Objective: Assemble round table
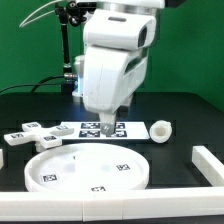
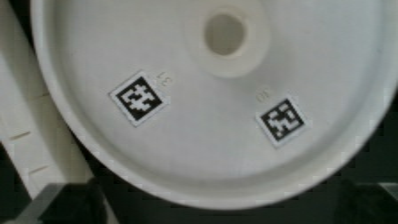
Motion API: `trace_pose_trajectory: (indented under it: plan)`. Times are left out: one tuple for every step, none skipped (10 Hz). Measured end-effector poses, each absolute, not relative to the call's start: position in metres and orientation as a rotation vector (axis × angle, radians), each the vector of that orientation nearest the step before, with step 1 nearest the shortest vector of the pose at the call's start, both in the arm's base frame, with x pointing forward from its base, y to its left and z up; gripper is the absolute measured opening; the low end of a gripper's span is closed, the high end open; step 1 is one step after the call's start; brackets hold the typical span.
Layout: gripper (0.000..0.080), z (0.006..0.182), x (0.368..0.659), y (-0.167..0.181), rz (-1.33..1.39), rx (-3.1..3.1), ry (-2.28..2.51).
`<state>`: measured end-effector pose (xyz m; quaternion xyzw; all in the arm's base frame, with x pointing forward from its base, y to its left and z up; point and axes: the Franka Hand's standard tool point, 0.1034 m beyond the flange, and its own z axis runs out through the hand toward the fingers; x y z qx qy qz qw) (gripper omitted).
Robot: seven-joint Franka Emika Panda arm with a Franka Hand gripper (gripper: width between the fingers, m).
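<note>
Black tabletop (image 1: 190, 108). Disc top (image 1: 85, 172) lies flat at the front, rim up, centre hole free. Hand (image 1: 106, 120) hangs over its right rim; fingers open. Cross foot (image 1: 28, 133) is at the exterior view's left, leg (image 1: 160, 130) at the right, on its side. Risks: an off-centre rim grab likely tilts or shoves the disc; the leg may roll if bumped.

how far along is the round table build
Nothing looks joined yet. The disc top lies flat by itself, the cross-shaped foot sits apart at the exterior view's left and the leg apart at its right. The gripper hangs near the top's right edge, seemingly holding nothing; the wrist view shows the top's centre hole. Left: probably fitting leg to top, then foot to leg.
</note>
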<state>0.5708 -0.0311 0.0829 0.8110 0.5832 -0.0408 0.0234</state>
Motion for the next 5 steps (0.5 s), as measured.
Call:
trace_pose_trajectory:
  plan:
    - [0.0649,0.073,0.563,-0.042,-0.137,2.513,1.815]
    - [0.0649,0.065,0.562,-0.053,-0.133,2.497,1.845]
    - [0.0649,0.053,0.56,-0.062,-0.144,2.499,1.858]
    - [0.0649,0.048,0.56,-0.066,-0.15,2.505,1.859]
    - [0.0649,0.043,0.56,-0.067,-0.156,2.51,1.859]
